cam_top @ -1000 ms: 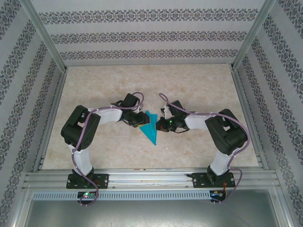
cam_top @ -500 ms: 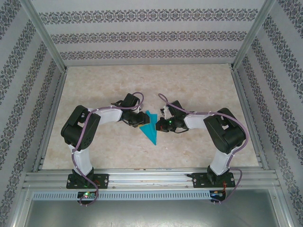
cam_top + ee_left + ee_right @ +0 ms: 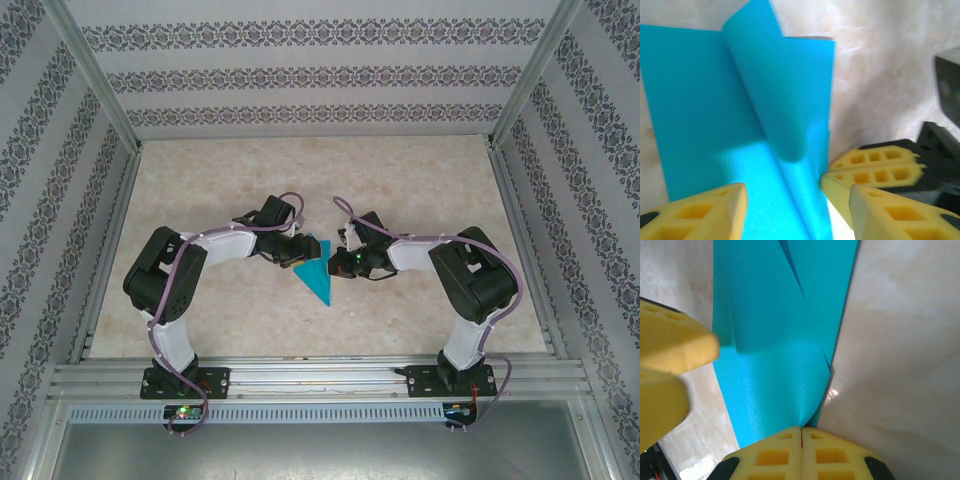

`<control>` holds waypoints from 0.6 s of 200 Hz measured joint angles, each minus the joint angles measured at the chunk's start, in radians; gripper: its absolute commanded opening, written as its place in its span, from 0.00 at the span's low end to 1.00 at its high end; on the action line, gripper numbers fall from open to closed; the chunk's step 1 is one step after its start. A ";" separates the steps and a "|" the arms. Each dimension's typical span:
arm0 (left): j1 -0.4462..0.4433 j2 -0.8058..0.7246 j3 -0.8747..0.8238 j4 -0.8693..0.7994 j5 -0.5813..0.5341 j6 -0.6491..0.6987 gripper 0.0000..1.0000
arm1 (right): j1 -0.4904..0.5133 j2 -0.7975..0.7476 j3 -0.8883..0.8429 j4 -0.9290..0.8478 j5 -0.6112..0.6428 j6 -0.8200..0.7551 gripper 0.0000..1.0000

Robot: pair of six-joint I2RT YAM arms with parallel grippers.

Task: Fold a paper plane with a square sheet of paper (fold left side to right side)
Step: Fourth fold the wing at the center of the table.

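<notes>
While the square sheet of paper (image 3: 318,275) lies central on the table (image 3: 400,180), already creased to a point, one flap (image 3: 765,100) stands curled up, unpressed; left gripper (image 3: 797,200) hangs partly open over it; right gripper (image 3: 801,440) is closed, tips touching its edge; several folds seem left.

No writing, label, brand, number or sign can be read on the teal-blue folded paper sheet (image 3: 316,277), patterned walls (image 3: 320,75) or marbled table (image 3: 400,180).
</notes>
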 measured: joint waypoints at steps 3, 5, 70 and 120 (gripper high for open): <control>-0.001 -0.007 0.000 0.000 -0.001 0.000 0.59 | 0.000 0.000 0.000 0.000 0.000 0.000 0.00; -0.001 -0.011 0.000 0.000 -0.002 0.000 0.59 | 0.000 0.000 0.000 0.000 0.000 0.000 0.00; -0.005 -0.089 -0.002 0.005 0.008 0.000 0.21 | 0.005 0.002 0.007 -0.008 0.002 0.000 0.00; -0.046 0.016 0.002 0.013 0.064 0.001 0.10 | 0.005 0.005 0.012 -0.015 0.003 0.000 0.00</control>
